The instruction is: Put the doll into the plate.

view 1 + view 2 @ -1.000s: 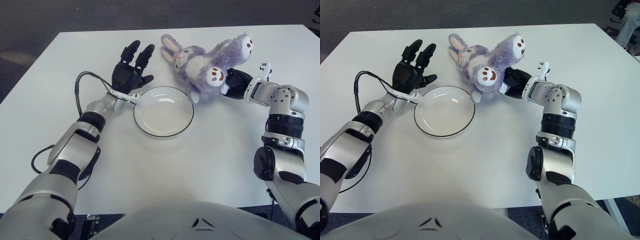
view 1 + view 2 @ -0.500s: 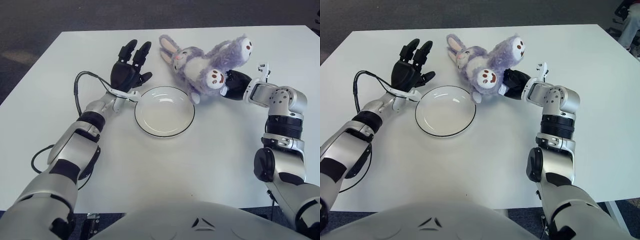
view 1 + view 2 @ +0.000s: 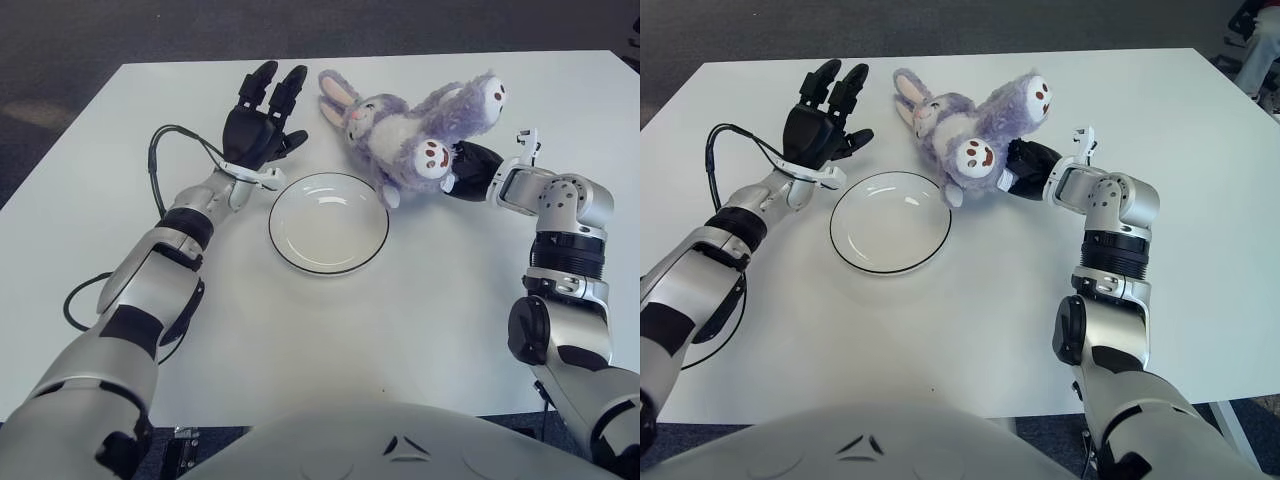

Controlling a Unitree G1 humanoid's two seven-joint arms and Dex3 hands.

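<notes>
- Two hands flank the doll (image 3: 410,130), a purple plush rabbit lying on the table (image 3: 400,330) just beyond the plate's (image 3: 328,223) far-right rim, its near front paw reaching the rim's edge.
- The right hand (image 3: 470,168) presses against the doll's lower body by the feet; whether its fingers have closed on the plush cannot be told, since the doll hides them.
- The left hand (image 3: 260,125) shows beside the doll's ears, left of them, fingers spread and holding nothing.
- The plate is bare, so the step in hand looks like securing the doll.
- Next, I judge, the doll must be moved leftward and toward the robot, over the rim, then let go inside.
</notes>
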